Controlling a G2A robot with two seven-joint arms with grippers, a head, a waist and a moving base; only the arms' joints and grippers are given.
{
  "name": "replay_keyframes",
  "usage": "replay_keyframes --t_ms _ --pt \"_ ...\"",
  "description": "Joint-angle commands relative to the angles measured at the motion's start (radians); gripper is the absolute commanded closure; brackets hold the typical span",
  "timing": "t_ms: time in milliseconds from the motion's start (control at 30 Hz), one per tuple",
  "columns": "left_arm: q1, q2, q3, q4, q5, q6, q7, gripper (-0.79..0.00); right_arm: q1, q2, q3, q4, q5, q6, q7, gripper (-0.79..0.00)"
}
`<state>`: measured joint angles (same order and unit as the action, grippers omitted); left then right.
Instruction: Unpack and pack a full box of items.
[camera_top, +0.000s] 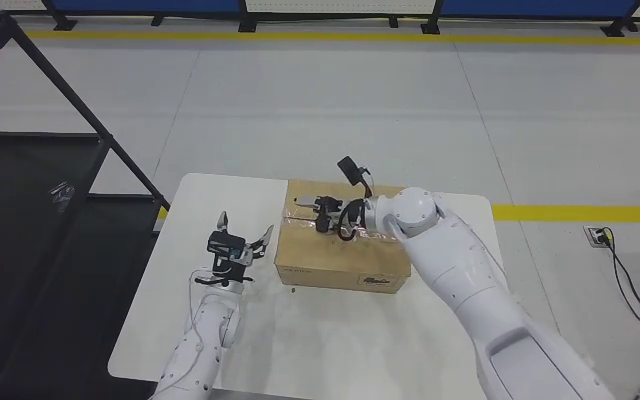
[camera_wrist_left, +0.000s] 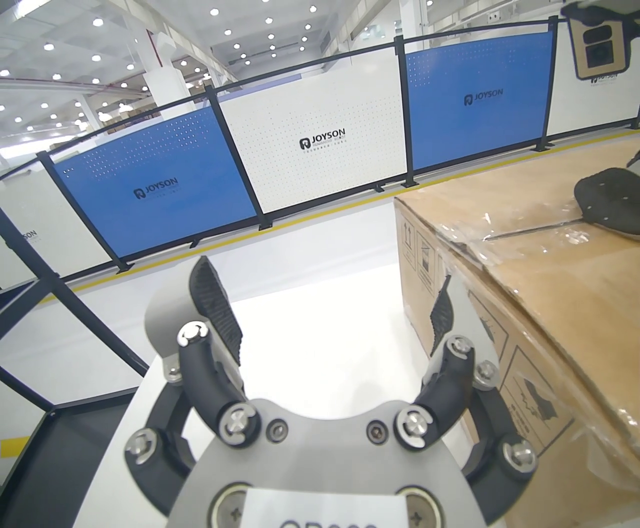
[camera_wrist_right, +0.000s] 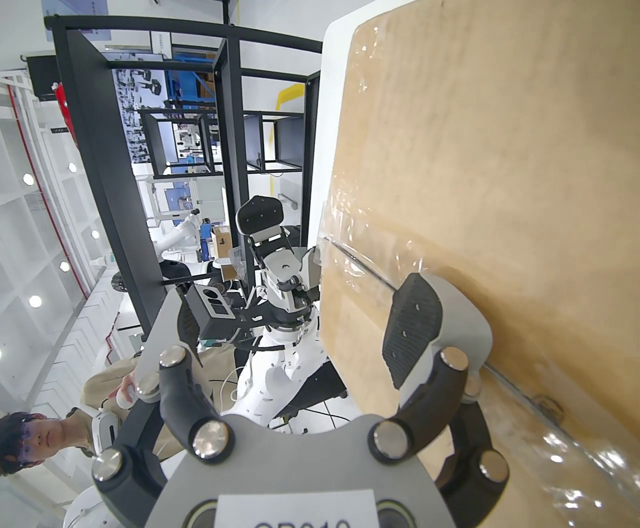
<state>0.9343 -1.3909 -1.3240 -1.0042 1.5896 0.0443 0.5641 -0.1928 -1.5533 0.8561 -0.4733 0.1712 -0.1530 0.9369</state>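
A closed cardboard box (camera_top: 345, 250), its top seam sealed with clear tape, stands in the middle of the white table (camera_top: 200, 330). My right gripper (camera_top: 312, 212) is open and low over the box top (camera_wrist_right: 475, 150). One of its pads (camera_wrist_right: 412, 330) rests by the taped seam and the other is raised above the box. The lower pad (camera_wrist_left: 605, 200) also appears on the box top (camera_wrist_left: 550, 280) in the left wrist view. My left gripper (camera_top: 245, 228) stands open just beside the box's left side, nothing between its fingers (camera_wrist_left: 215, 300). It appears farther off as the left gripper (camera_wrist_right: 270, 260) beyond the box edge.
A black metal rack (camera_top: 60, 200) stands close to the table's left side. A small dark speck (camera_top: 293, 290) lies on the table in front of the box. Bare tabletop extends in front of and to the left of the box.
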Motion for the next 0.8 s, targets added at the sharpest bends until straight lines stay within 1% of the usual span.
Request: replay_keyframes --t_ms 0,467,767 --pt "0.000 0.000 0.000 -0.002 0.000 0.000 -0.001 -0.785 -0.005 0.009 0.010 -0.011 -0.010 0.008 0.004 -0.785" --pt "-0.015 0.003 0.005 -0.007 0.013 -0.006 -0.016 -0.785 -0.072 0.087 0.106 -0.141 -0.084 0.045 0.028 -0.785" --pt "-0.031 0.003 0.009 -0.003 0.014 -0.012 -0.019 -0.785 -0.155 0.152 0.199 -0.292 -0.155 0.105 0.045 -0.785"
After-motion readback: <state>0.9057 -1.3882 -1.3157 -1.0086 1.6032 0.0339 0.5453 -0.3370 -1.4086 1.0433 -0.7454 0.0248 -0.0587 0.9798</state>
